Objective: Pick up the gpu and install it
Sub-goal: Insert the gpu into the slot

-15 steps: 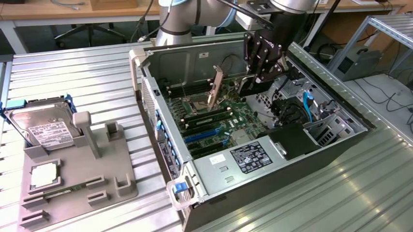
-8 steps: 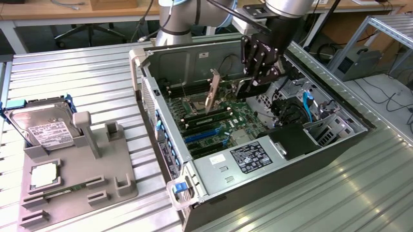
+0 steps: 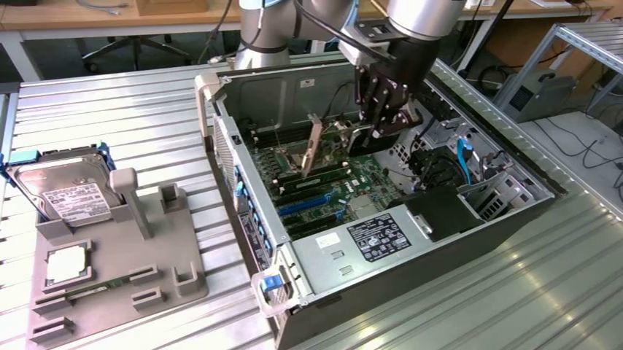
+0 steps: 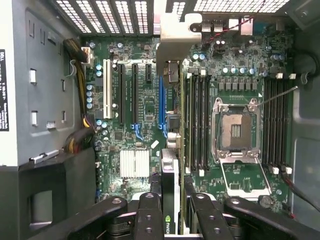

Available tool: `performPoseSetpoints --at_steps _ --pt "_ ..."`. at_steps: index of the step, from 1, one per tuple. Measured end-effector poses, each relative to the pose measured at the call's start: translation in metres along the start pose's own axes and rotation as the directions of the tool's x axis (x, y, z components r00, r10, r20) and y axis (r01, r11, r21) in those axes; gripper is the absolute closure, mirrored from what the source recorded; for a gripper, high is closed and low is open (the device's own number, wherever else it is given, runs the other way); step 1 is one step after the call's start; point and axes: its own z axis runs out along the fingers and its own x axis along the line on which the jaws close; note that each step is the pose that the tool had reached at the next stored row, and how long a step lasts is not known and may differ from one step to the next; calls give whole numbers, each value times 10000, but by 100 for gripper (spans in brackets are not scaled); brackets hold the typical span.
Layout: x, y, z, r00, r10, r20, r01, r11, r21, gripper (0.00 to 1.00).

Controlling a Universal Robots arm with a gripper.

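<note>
Inside the open dark metal computer case (image 3: 262, 95), near twelve o'clock in the exterior view, the black gripper (image 3: 378, 130) (image 4: 170, 200) is partly closed, clamping the gpu (image 3: 314, 146) (image 4: 170, 172), a thin black-faced card with a brownish back. The card stands on edge over the green motherboard (image 3: 362, 175) (image 4: 150, 107), at nine o'clock from the gripper.

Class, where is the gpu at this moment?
Inside the open computer case, the gpu stands on edge, gripped by the gripper over the motherboard, right beside the memory slots.
</note>
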Motion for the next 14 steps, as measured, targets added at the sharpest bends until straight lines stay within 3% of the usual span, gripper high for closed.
performPoseSetpoints --at_steps 14 --pt "4 141 222 10000 -6 0 6 10000 11 73"
